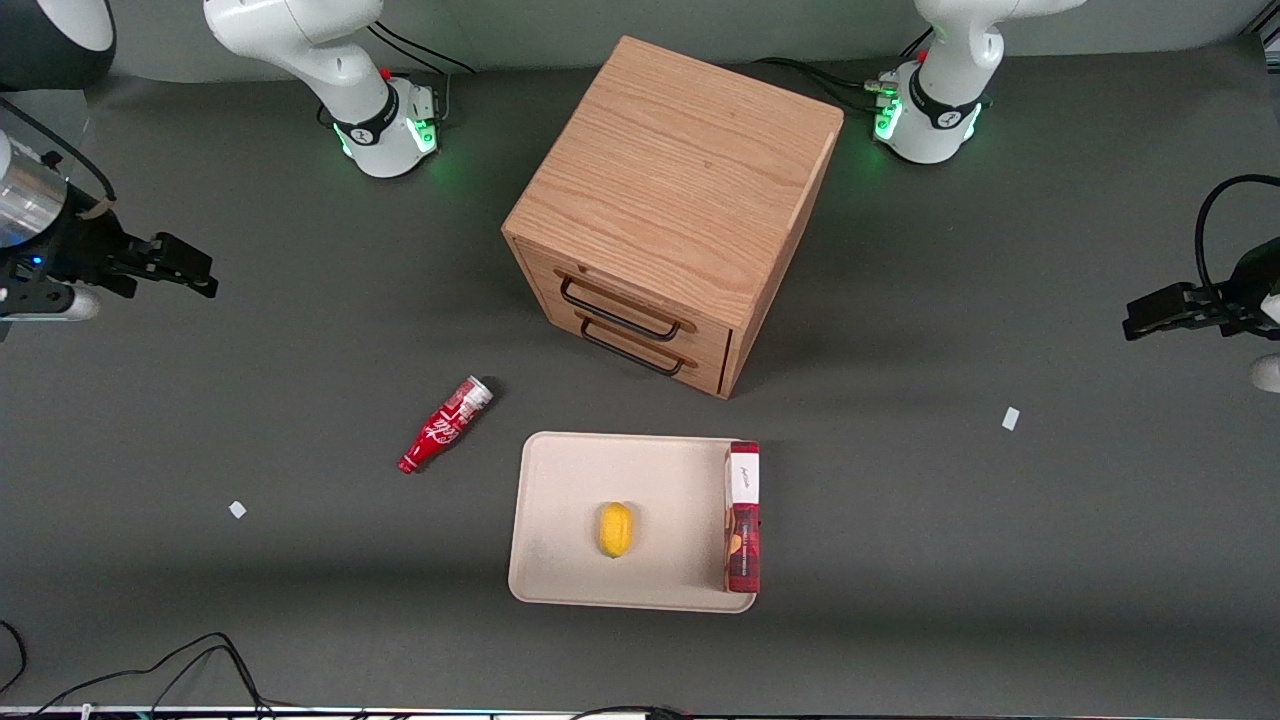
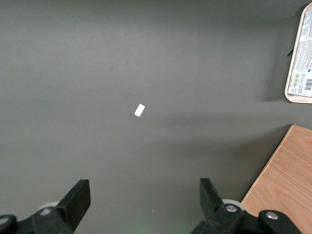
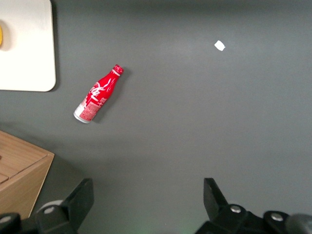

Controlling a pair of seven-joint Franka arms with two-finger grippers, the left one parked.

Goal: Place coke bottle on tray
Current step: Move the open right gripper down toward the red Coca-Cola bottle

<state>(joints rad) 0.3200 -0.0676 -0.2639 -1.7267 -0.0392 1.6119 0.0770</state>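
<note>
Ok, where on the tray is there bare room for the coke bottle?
Bare patch between the lemon and the tray rim nearest the coke bottle; crowded along the rim holding the red box. The open gripper hangs over the working arm's end of the table.

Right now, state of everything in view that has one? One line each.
coke bottle: lying on its side on the table, beside the tray, not gripped.
tray: flat on the table, holding lemon and box.
lemon: resting on the tray.
red box: lying along the tray's edge.
drawer cabinet: both drawers shut.
gripper: open, empty, toward the working arm's end, above the table.
</note>
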